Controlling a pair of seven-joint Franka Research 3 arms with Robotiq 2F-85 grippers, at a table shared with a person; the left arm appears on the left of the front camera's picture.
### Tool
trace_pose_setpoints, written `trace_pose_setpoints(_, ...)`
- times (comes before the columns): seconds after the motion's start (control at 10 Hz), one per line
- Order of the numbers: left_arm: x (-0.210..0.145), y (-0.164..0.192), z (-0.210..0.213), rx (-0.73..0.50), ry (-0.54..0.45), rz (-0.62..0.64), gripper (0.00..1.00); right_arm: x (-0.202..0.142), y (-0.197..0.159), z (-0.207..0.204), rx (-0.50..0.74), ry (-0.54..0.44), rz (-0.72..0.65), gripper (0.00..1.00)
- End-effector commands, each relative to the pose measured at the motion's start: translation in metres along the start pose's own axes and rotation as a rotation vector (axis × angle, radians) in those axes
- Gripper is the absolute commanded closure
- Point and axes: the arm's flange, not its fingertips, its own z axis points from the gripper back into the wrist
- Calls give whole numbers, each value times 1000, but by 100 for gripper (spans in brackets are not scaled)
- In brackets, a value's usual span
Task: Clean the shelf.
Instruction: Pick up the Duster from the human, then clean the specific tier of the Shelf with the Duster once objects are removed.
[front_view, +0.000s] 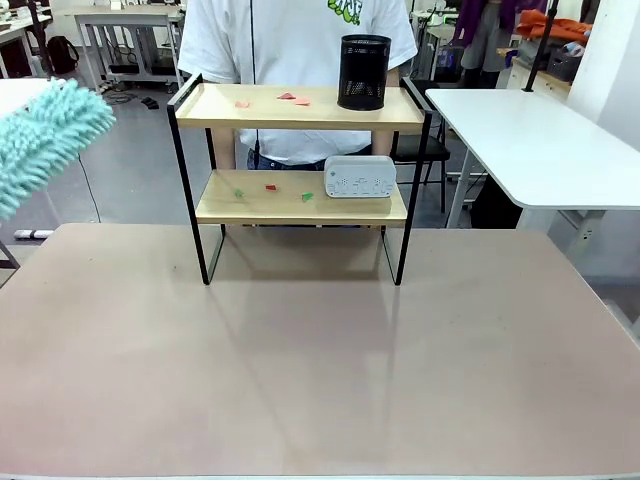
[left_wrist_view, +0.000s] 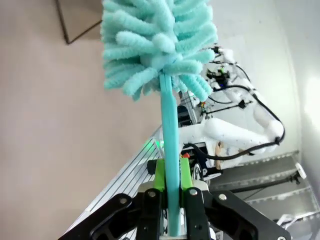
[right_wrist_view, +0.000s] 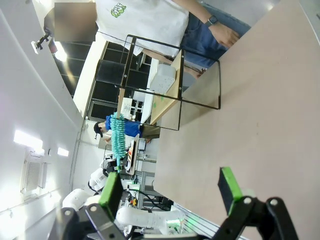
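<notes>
While the left gripper (left_wrist_view: 172, 175) clamps the handle of the teal duster (front_view: 45, 140) out at nine o'clock, the shelf (front_view: 300, 118) stands toward twelve, boards running nine-to-three, scraps (front_view: 270, 187) on both. Left arm looks nearer. Right gripper (right_wrist_view: 169, 186) hangs wide open.

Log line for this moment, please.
left hand: shut on duster | right hand: open, empty | shelf: scraps on both boards | duster: left of shelf, apart
</notes>
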Motion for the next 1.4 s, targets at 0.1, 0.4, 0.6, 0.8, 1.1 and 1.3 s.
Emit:
trace_pose_setpoints(0.1,-1,9,-12,0,25,87,100,2,1,-1,21,-15,27,0)
trace_pose_setpoints(0.4,-4,12,-2,15,-1,43,100,2,1,-1,21,-15,27,0)
trace_pose_setpoints(0.6,-4,12,-2,15,-1,43,100,2,1,-1,21,-15,27,0)
trace_pose_setpoints(0.8,-4,12,-2,15,-1,43,100,2,1,-1,21,-15,27,0)
trace_pose_setpoints(1.1,-4,12,-2,15,-1,43,100,2,1,-1,21,-15,27,0)
trace_pose_setpoints(1.3,-4,12,-2,15,-1,43,100,2,1,-1,21,-15,27,0)
